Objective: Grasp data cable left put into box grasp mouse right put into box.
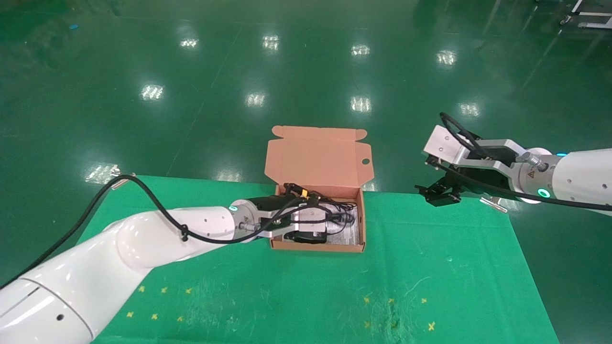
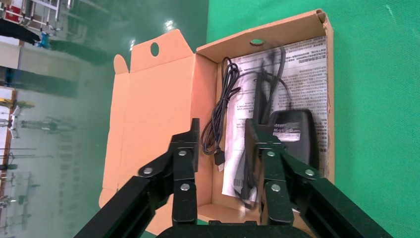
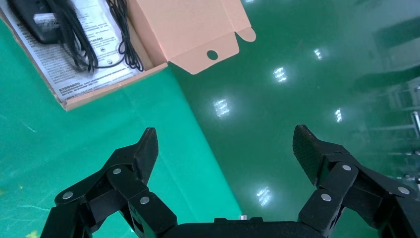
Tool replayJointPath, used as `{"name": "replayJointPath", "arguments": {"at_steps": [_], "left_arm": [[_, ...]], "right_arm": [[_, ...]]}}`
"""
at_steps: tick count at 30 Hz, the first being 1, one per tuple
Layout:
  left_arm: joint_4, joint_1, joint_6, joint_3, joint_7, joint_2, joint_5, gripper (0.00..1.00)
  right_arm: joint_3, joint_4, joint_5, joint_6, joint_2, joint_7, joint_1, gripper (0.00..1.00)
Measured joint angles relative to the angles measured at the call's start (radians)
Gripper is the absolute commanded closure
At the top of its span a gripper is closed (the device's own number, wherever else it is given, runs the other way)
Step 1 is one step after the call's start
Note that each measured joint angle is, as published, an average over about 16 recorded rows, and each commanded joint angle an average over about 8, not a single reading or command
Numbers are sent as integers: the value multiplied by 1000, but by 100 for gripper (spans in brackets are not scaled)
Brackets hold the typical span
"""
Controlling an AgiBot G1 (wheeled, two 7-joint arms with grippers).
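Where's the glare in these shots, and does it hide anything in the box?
Head view: ceiling lights glare on the glossy green floor, off the box. Left wrist view: evenly lit inside, the mouse and the data cable clear. Right wrist view: light spots on the floor only.

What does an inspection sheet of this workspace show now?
Surface: green cloth with yellow cross marks on a table.
Job's things: box open, lid up; mouse and cable lie inside on the printed sheet.
Clutter: nothing seen but metal clips at the table's far corners.
Pincers: left pincer open, over the box; right pincer open, empty, off the table's far right edge.
Cables: black hoses along both arms.
Surroundings: glossy green floor.
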Motion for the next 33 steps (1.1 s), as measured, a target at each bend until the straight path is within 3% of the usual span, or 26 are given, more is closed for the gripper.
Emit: {"name": "replayJointPath", "arguments": {"at_steps": [9, 21, 33], "left_arm": [[-33, -60, -31, -36, -26, -51, -19, 0], [-51, -156, -79, -97, -72, -115, -45, 0], [-133, -86, 75, -193, -136, -215, -177, 0]], "right_arm": [[7, 14, -51, -23, -3, -13, 62, 0], [10, 36, -142, -151, -20, -68, 184, 0], [143, 38, 46, -267, -1, -158, 76, 0]]}}
